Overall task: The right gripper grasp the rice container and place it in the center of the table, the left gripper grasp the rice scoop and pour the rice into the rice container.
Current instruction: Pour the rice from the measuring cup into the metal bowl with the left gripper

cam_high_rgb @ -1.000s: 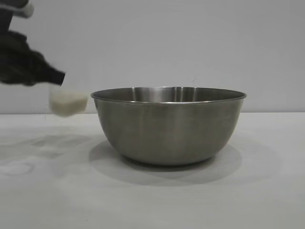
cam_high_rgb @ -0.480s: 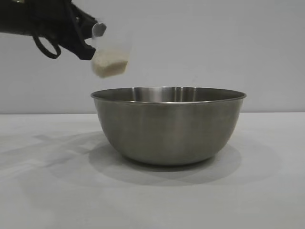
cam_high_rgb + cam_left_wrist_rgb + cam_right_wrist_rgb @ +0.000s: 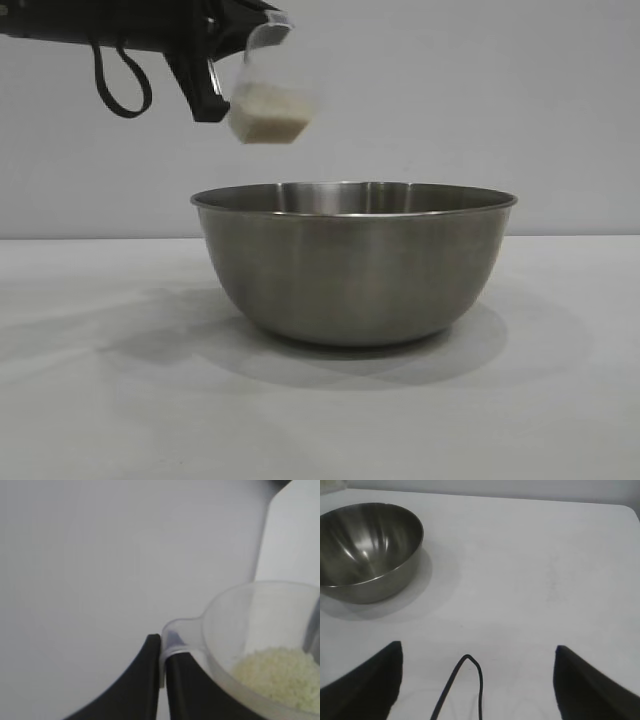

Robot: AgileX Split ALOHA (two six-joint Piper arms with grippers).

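Left gripper clamped on rice scoop handle, rice inside, above rice container on table, right gripper fingers apart, parked aside.

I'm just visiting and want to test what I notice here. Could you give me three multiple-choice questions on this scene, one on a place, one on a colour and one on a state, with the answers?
1. Where is the scoop?
A. In the air above the bowl's left rim
B. Lying on the table
C. Inside the bowl

2. What colour is the rice?
A. Brown
B. Off-white
C. Black

3. What state is the left gripper in?
A. Wide open, holding nothing
B. Shut on the scoop's handle
C. Clamped on the bowl's rim

Answers: 1 A, the exterior view shows it hanging over the left edge of the bowl. 2 B, pale grains show through the clear plastic. 3 B, both fingers pinch the handle in the left wrist view.
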